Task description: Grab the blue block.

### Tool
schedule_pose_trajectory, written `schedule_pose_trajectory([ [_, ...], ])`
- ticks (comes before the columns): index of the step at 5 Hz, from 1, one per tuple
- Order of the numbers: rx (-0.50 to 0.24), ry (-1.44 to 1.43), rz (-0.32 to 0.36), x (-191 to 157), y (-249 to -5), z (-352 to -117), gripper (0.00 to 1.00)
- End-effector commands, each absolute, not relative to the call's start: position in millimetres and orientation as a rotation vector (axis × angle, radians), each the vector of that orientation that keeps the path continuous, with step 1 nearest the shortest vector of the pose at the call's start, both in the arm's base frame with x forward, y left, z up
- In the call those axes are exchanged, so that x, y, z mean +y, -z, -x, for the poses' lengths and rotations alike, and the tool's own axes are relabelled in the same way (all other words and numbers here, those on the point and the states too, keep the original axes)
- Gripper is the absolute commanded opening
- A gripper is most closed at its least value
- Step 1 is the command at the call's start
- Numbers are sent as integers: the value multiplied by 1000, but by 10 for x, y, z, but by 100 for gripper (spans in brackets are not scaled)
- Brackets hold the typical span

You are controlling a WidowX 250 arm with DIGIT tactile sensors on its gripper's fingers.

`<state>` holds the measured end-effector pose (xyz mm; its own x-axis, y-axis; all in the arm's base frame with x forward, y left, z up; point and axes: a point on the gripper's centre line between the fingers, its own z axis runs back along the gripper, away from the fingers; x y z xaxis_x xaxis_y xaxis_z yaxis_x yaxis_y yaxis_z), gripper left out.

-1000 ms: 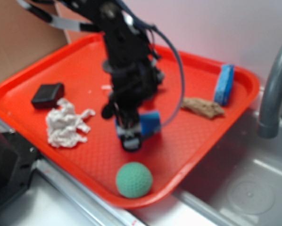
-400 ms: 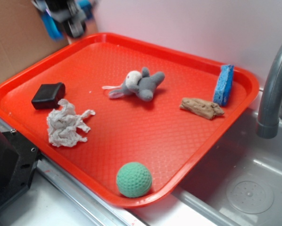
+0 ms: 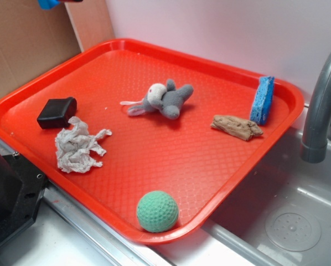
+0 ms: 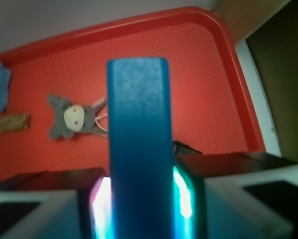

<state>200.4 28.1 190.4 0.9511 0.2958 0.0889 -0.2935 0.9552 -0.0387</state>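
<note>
Your gripper (image 4: pixel 139 199) pinches the blue block (image 4: pixel 139 149) upright, high above the red tray (image 4: pixel 228 74).

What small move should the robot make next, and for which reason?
Probably none beyond holding its grip. In the wrist view the blue block stands clamped between the pads of the end effector, high above the red tray. In the exterior view only a blue sliver shows at the top edge. The grab looks complete, so a steady hold seems wisest.
</note>
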Motion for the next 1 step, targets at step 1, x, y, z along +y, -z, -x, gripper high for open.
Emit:
schedule_pose_trajectory([
  [1, -163, -291, -4, 132, -1940, -1997, 0],
])
